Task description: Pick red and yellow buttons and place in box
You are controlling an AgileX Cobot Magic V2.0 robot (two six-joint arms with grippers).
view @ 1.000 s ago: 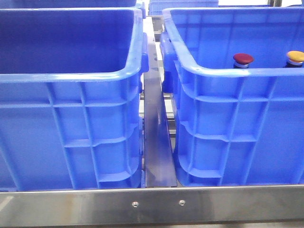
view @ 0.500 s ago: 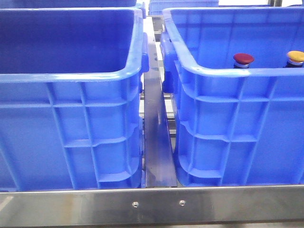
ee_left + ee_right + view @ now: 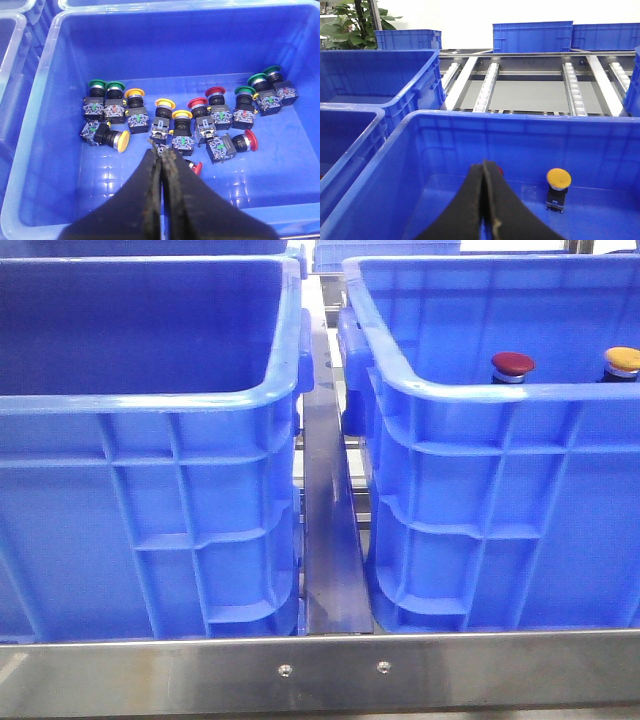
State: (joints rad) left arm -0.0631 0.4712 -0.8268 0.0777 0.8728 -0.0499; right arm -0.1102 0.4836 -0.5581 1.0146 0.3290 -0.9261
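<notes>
In the front view a dark red button (image 3: 512, 364) and a yellow button (image 3: 622, 360) stand upright inside the right blue box (image 3: 480, 390), their caps showing above its near rim. Neither gripper appears in that view. In the right wrist view my right gripper (image 3: 484, 165) is shut and empty above this box (image 3: 520, 117). The yellow button (image 3: 558, 179) stands beside its tips, and the red button (image 3: 499, 171) is almost hidden behind them. My left gripper (image 3: 161, 150) is shut over a crate (image 3: 45, 125) of several green, yellow (image 3: 121, 140) and red (image 3: 250, 141) buttons.
A second blue crate (image 3: 150, 400) stands left of the box, with a steel divider (image 3: 330, 540) between them and a steel rail (image 3: 330, 670) in front. The right wrist view shows a roller conveyor (image 3: 530, 95), more blue crates (image 3: 380, 75) and a plant (image 3: 350, 25) beyond.
</notes>
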